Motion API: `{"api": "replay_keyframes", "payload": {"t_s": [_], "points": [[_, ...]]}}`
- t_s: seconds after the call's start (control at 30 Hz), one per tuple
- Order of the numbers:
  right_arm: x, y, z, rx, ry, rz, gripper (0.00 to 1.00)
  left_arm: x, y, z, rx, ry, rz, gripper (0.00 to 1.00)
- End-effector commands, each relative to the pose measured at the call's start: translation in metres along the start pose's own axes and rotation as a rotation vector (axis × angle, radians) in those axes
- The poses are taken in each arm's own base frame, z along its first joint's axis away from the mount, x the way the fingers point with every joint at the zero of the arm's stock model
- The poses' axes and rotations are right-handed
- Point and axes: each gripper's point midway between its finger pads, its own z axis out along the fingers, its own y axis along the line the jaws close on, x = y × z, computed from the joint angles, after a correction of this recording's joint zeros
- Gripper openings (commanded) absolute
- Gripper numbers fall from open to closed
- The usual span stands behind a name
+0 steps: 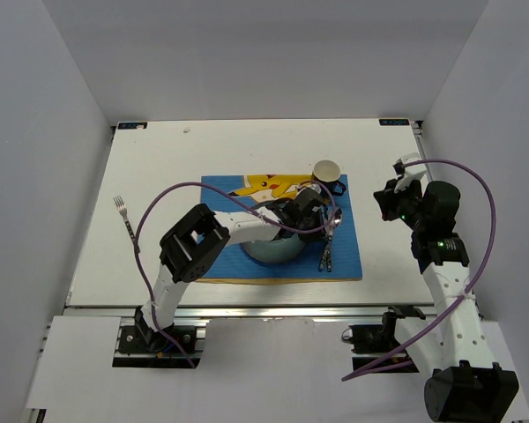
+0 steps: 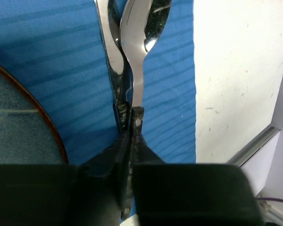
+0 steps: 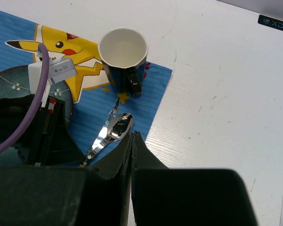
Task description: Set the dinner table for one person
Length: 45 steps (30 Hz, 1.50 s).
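On the white dinner table (image 1: 159,159) lies a blue striped placemat (image 1: 353,256) with a grey-blue plate (image 1: 269,251) on it. A spoon (image 2: 144,28) and a knife (image 2: 111,47) lie side by side on the mat, right of the plate. My left gripper (image 2: 132,113) is shut just above the spoon's handle, and the knife presses against it. I cannot tell whether the knife is gripped. A dark mug (image 3: 122,49) stands upright at the mat's far right corner. My right gripper (image 3: 134,134) hangs shut and empty high over the bare table, right of the mat.
A fork (image 1: 122,211) lies alone on the bare table far left of the mat. The aluminium rail (image 1: 247,308) runs along the near edge. White walls close in the table on the far, left and right sides.
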Motion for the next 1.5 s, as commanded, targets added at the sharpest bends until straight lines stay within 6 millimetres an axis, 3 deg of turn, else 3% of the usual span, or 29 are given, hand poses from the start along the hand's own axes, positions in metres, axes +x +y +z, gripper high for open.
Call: {"api": "replay_keyframes", "payload": {"t_s": [0.0,0.03,0.1,0.13,0.17,0.2,0.23,0.27,0.3,0.33,0.37,0.43,0.47,0.53,0.57,0.63,0.67,0.7,0.73,0.8,0.83,0.93,1.0,1.23,1.47], "points": [[-0.017,0.005,-0.003,-0.030,-0.041,-0.032,0.00,-0.032,-0.048,-0.041,0.109,-0.093,0.050,0.15],[-0.018,0.006,-0.004,-0.047,-0.041,-0.079,0.00,-0.042,-0.056,-0.058,0.119,-0.135,0.077,0.10],[-0.014,0.031,-0.008,-0.204,-0.038,-0.181,0.02,-0.059,-0.051,-0.086,0.085,-0.208,0.113,0.04],[-0.009,0.032,-0.010,-0.210,-0.014,-0.168,0.08,-0.064,-0.046,-0.095,0.071,-0.224,0.118,0.03],[-0.007,0.047,-0.013,-0.314,-0.029,-0.245,0.22,-0.073,-0.035,-0.105,0.043,-0.240,0.109,0.02],[-0.002,0.054,-0.016,-0.364,-0.022,-0.264,0.29,-0.078,-0.026,-0.115,0.027,-0.255,0.107,0.02],[0.001,0.061,-0.018,-0.408,-0.020,-0.279,0.37,-0.074,-0.005,-0.119,-0.014,-0.249,0.107,0.02],[0.007,0.071,-0.021,-0.475,-0.014,-0.282,0.57,-0.091,0.009,-0.142,-0.030,-0.289,0.081,0.02],[0.010,0.075,-0.022,-0.497,-0.011,-0.276,0.68,-0.095,0.024,-0.151,-0.056,-0.298,0.066,0.05],[0.015,0.079,-0.023,-0.519,-0.004,-0.263,0.82,-0.100,0.041,-0.161,-0.085,-0.308,0.050,0.08],[0.018,0.079,-0.022,-0.524,-0.002,-0.263,0.89,-0.106,0.077,-0.182,-0.147,-0.332,0.003,0.11],[0.024,0.080,-0.021,-0.528,-0.001,-0.262,0.89,-0.110,0.116,-0.204,-0.219,-0.358,-0.037,0.26],[0.023,0.079,-0.019,-0.521,-0.009,-0.268,0.89,-0.112,0.152,-0.227,-0.291,-0.387,-0.092,0.32],[0.027,0.078,-0.017,-0.514,0.000,-0.260,0.89,-0.111,0.191,-0.248,-0.371,-0.395,-0.133,0.49],[0.028,0.077,-0.016,-0.513,0.004,-0.255,0.89,-0.105,0.228,-0.262,-0.446,-0.376,-0.199,0.54],[0.030,0.077,-0.014,-0.520,0.011,-0.244,0.89,-0.099,0.263,-0.279,-0.495,-0.355,-0.235,0.58],[0.029,0.077,-0.013,-0.523,0.008,-0.242,0.86,-0.094,0.294,-0.291,-0.527,-0.351,-0.316,0.58],[0.029,0.077,-0.012,-0.524,0.009,-0.232,0.83,-0.092,0.307,-0.296,-0.535,-0.337,-0.321,0.58],[0.029,0.077,-0.010,-0.521,0.008,-0.223,0.73,-0.093,0.333,-0.311,-0.575,-0.360,-0.385,0.60],[0.028,0.077,-0.009,-0.528,0.007,-0.211,0.58,-0.090,0.357,-0.318,-0.630,-0.336,-0.398,0.60],[0.029,0.079,-0.008,-0.540,0.012,-0.201,0.36,-0.090,0.367,-0.321,-0.654,-0.328,-0.406,0.60],[0.031,0.079,-0.005,-0.548,0.028,-0.173,0.10,-0.088,0.398,-0.332,-0.761,-0.296,-0.421,0.61],[0.033,0.078,-0.004,-0.540,0.036,-0.162,0.10,-0.090,0.408,-0.337,-0.795,-0.285,-0.405,0.61],[0.044,0.072,0.004,-0.509,0.069,-0.123,0.25,-0.105,0.439,-0.367,-0.913,-0.288,-0.374,0.61],[0.048,0.070,0.013,-0.509,0.088,-0.096,0.28,-0.107,0.466,-0.369,-0.960,-0.237,-0.338,0.62]]}}
